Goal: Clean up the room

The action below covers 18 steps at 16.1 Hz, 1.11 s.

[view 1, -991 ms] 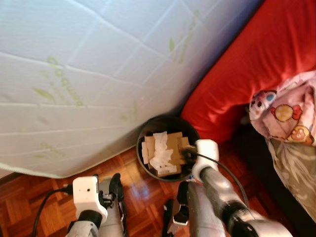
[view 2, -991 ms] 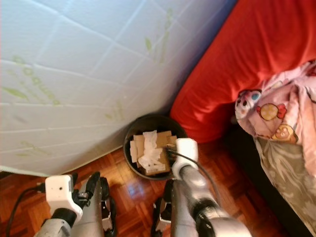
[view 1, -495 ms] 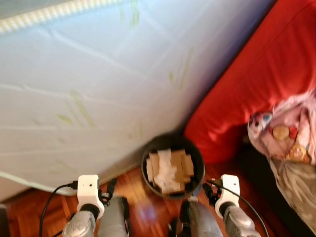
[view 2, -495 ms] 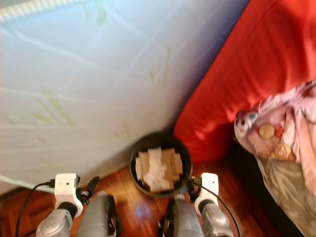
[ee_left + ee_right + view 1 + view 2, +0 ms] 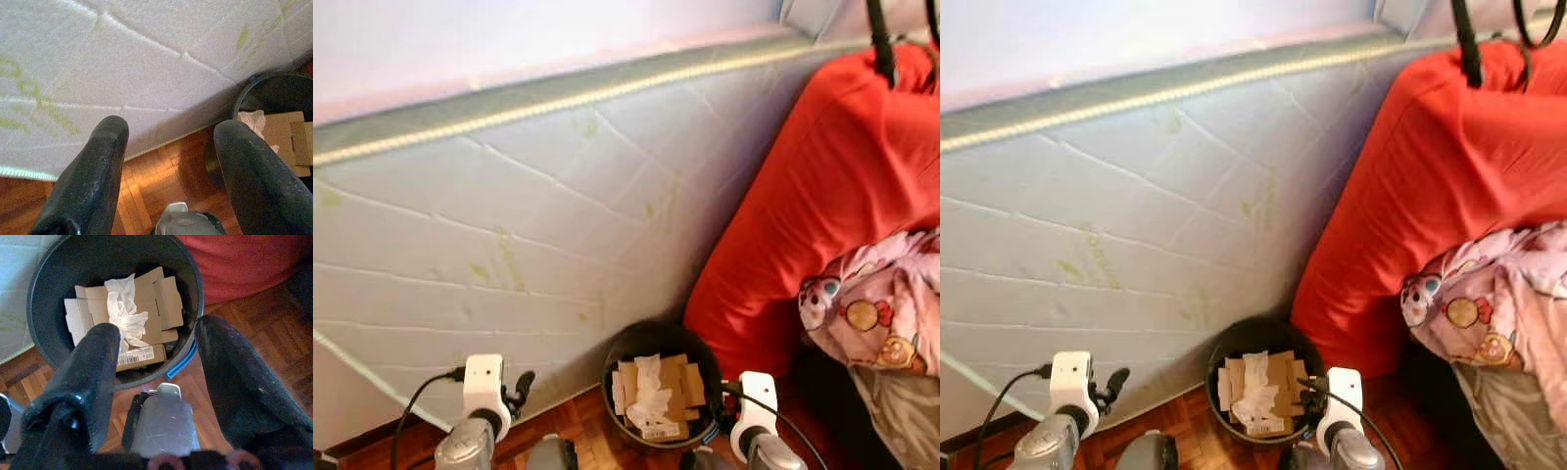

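A round black waste bin (image 5: 646,338) stands on the wood floor at the foot of a leaning white mattress (image 5: 509,225). Flattened cardboard (image 5: 156,296) and a crumpled white tissue (image 5: 124,311) lie inside it. My right gripper (image 5: 159,330) hangs open just above and in front of the bin (image 5: 44,279), with nothing between its fingers. My left gripper (image 5: 173,129) is open too and holds nothing; it points at the mattress's base, with the bin (image 5: 274,93) off to one side. Both wrists (image 5: 482,382) sit low at the picture's bottom edge.
A big red cushion (image 5: 813,196) rises right of the bin and touches it. A pink cartoon-print blanket (image 5: 881,313) lies over dark furniture at the far right. Parquet floor (image 5: 146,166) runs under me. A black cable (image 5: 879,39) hangs at the top right.
The head camera has tilted up, so the mattress's top edge shows and the bin sits lower. My right arm has drawn back from over the bin to the bottom edge.
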Available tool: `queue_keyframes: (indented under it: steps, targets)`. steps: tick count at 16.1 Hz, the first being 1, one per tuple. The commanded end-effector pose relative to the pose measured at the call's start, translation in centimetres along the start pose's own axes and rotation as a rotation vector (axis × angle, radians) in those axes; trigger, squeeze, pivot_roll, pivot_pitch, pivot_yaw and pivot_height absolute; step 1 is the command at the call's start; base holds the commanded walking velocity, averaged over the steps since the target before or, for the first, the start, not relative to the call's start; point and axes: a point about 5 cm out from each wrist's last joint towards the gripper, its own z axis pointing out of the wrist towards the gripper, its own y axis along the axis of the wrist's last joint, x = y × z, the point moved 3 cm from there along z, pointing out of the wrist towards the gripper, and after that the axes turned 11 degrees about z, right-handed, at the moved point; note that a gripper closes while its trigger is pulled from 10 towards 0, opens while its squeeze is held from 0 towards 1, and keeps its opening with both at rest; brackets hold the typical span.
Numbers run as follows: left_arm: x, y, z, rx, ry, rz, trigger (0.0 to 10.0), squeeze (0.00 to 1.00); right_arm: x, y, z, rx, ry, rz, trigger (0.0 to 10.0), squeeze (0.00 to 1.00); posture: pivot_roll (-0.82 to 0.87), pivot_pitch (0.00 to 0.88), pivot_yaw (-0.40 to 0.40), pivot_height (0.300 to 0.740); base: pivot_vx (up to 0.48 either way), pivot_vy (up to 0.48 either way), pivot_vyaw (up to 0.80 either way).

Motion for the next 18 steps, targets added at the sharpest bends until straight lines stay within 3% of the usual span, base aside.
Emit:
queue_keyframes:
  steps: [1,5,7,13,14,17,18]
  targets:
    - [-0.1,-0.6,0.1,0.025,0.000,-0.001,10.0,0.00,-0.2,-0.4,0.0,0.023,-0.015,-0.004,10.0,0.00,0.14,0.000,-0.066,0.695,0.000,0.000,0.00]
    - [-0.7,-1.1,0.5,0.061,-0.003,-0.009,10.0,0.00,-0.1,-0.6,0.0,0.050,-0.007,-0.029,10.0,0.00,0.13,0.000,-0.076,0.740,0.000,0.000,0.00]
    - [-0.9,-1.4,0.5,0.081,0.000,-0.016,10.0,0.00,-0.5,-1.0,-0.1,0.066,-0.017,-0.035,10.0,0.00,0.13,0.000,-0.079,0.740,0.000,0.000,0.00]
    - [-1.0,-4.2,-0.3,0.210,0.024,-0.040,10.0,0.00,-4.8,-3.7,-2.0,0.170,-0.096,-0.062,10.0,0.00,0.12,0.000,-0.089,0.740,0.000,0.000,0.00]
    - [-1.0,-4.7,-0.6,0.233,0.041,-0.042,10.0,0.00,-6.3,-4.2,-2.7,0.185,-0.134,-0.038,10.0,0.00,0.11,0.000,-0.083,0.740,0.000,0.000,0.00]
    - [-0.7,-5.2,-0.9,0.251,0.081,-0.080,10.0,0.00,-6.2,-5.0,-2.8,0.191,-0.156,0.012,10.0,0.00,0.09,0.000,-0.069,0.740,0.000,0.000,-0.23]
    - [-0.5,-5.6,-1.1,0.263,0.097,-0.053,10.0,0.00,-5.9,-5.5,-2.9,0.206,-0.153,0.003,10.0,0.00,0.09,0.000,-0.071,0.740,0.000,0.000,-0.71]
